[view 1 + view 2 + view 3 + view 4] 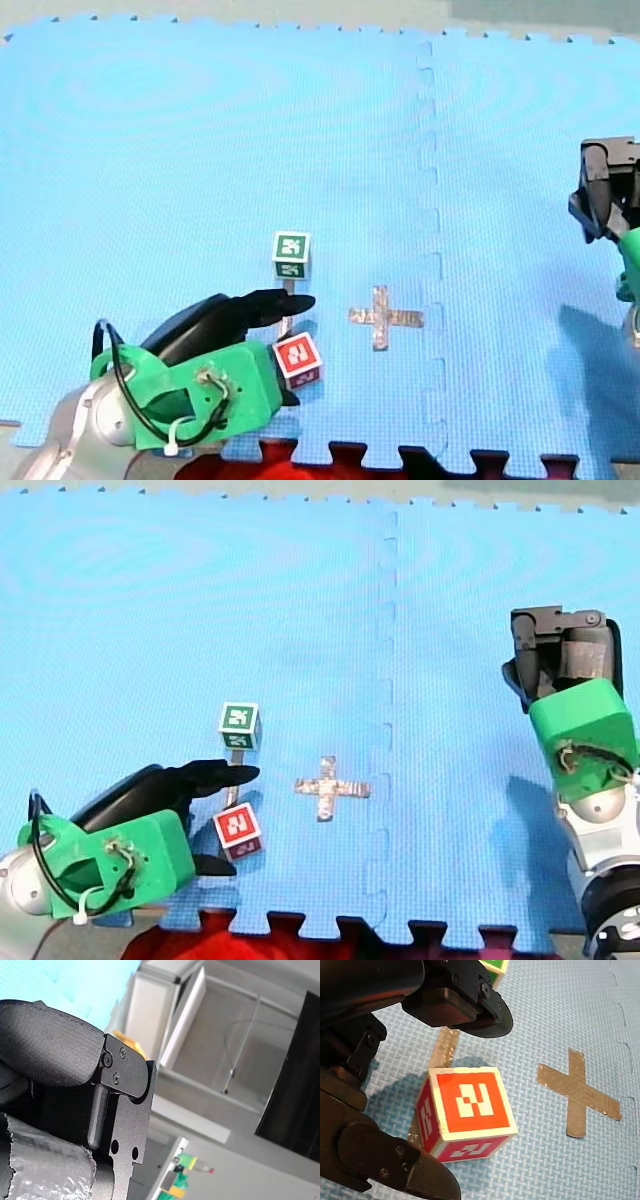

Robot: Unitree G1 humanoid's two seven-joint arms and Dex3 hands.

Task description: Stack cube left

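Roughly at the middle of the blue foam puzzle mat [200,130], a silver tape cross [384,318] is seen in the head views. A red cube with white patterned faces [298,359] is found on the mat to the left of the cross and slightly nearer the robot. A green cube with white patterned faces [291,254] is set on the mat left of the cross and farther from the robot, apart from the red cube, so nothing is stacked. The left hand [225,320] is placed left of the cross, at the red cube, with one dark finger reaching along the cube's far side and another at its near side. The right hand [555,650] is held far to the right of the cross and nothing is held in it. Whether its fingers are spread or together cannot be told.

In the first wrist view, a black padded finger [50,1055] and a part wrapped in grey tape [45,1160] are shown close up.

In the second wrist view, which is matched to the left hand, the red cube is seen flat on the mat beside the cross. The black fingertips [485,1015] are spread to either side of the cube. Bare mat is seen between one of them and the cube. The other is seen at the cube's lower corner, where contact cannot be told. A strip of silver tape [444,1047] is seen on the mat at the cube's side away from the cross.
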